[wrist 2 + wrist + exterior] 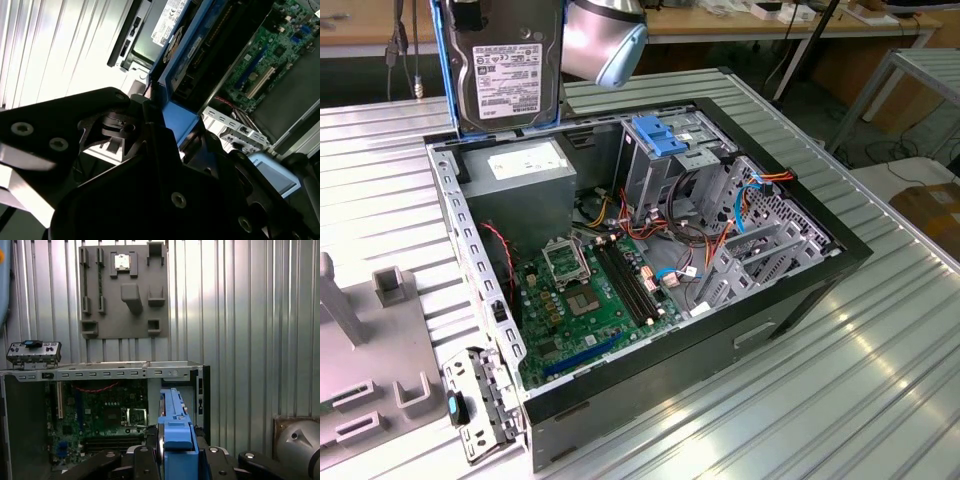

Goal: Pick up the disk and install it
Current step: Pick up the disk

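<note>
Exterior view: disk (506, 68) hangs under the claw, high over the case (650, 375) and its power supply (520, 160).

Second wrist view: claw (176, 131) is clamped on the disk's blue edge.

First wrist view: motherboard (100, 415) lies beyond the claw. If that thin-edge grip slips, I'd expect the disk to fall onto the power supply.

One disk (505, 75), one open computer case (650, 385), one motherboard (585, 315), one power-supply box (520, 195), one grey fixture plate (125, 315)
</note>
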